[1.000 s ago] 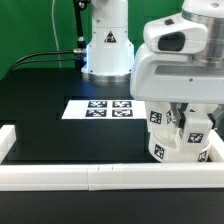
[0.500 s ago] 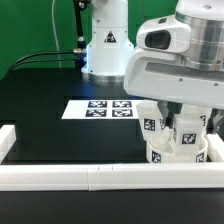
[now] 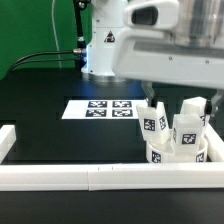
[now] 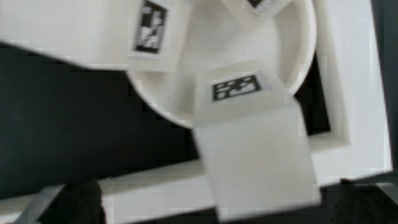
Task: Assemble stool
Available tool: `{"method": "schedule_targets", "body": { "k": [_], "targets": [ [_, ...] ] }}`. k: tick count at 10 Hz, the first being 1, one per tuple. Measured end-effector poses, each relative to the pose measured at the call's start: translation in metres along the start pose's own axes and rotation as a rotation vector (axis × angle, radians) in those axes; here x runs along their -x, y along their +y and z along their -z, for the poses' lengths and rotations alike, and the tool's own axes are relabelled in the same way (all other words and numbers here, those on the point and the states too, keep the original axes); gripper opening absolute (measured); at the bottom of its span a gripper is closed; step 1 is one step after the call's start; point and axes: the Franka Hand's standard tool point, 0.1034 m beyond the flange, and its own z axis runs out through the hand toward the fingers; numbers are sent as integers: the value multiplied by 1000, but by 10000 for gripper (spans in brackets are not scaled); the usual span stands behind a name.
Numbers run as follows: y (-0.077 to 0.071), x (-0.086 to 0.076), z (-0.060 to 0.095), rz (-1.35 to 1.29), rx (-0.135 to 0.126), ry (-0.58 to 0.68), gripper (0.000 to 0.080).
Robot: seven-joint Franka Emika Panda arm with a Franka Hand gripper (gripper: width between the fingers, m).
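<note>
- The stool point(image 3: 177, 135) stands upside down in the corner of the white rails point(image 3: 60, 176), at the exterior view's right, with its legs point(image 3: 155, 120) pointing up.
- The gripper point(image 4: 196, 205) is spread apart and holds nothing; one leg point(image 4: 249, 140) lies between its fingertips point(image 4: 54, 205).
- Risk: a finger catching this leg tilts or unseats it.
- Risk: any loosely seated leg can topple.

Stool point(image 3: 177, 140): sitting on the bench point(image 3: 50, 100), at the exterior view's right.
Marker board point(image 3: 98, 108): lying just beside it, leftward.
</note>
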Motion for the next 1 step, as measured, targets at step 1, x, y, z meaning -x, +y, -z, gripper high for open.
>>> {"method": "schedule_targets", "body": {
  "k": [1],
  "targets": [
    [2,-1,-1,6,6,3,649]
  ]
}}
